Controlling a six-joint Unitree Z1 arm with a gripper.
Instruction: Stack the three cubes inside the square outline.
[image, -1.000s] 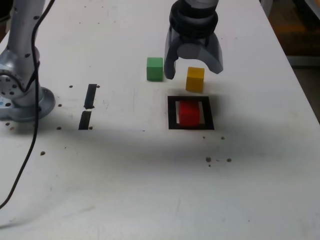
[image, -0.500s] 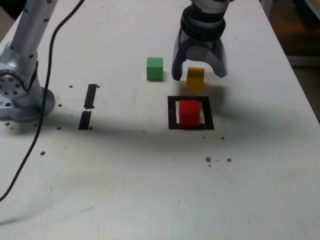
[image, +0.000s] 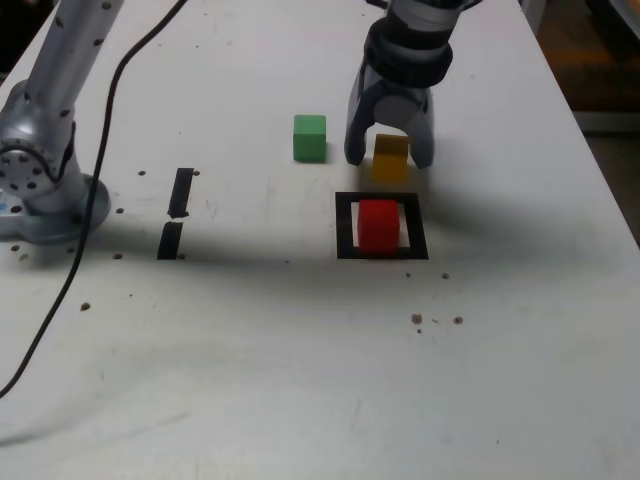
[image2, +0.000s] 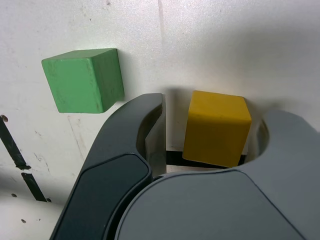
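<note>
Exterior view shows the gripper (image: 390, 158) lowered over the yellow cube (image: 390, 157), its two fingers (image: 357, 140) straddling the block at narrow spacing; in the wrist view a slim gap shows between the dark finger (image2: 150, 135) and the cube's side, so a firm hold cannot be confirmed. Yellow cube sits on the white counter (image: 250, 340), just at 12 o'clock of the black square outline (image: 343, 225). Red cube (image: 379, 225) stands inside that outline. Green cube (image: 310, 138) rests near the yellow one, at its 9 o'clock
</note>
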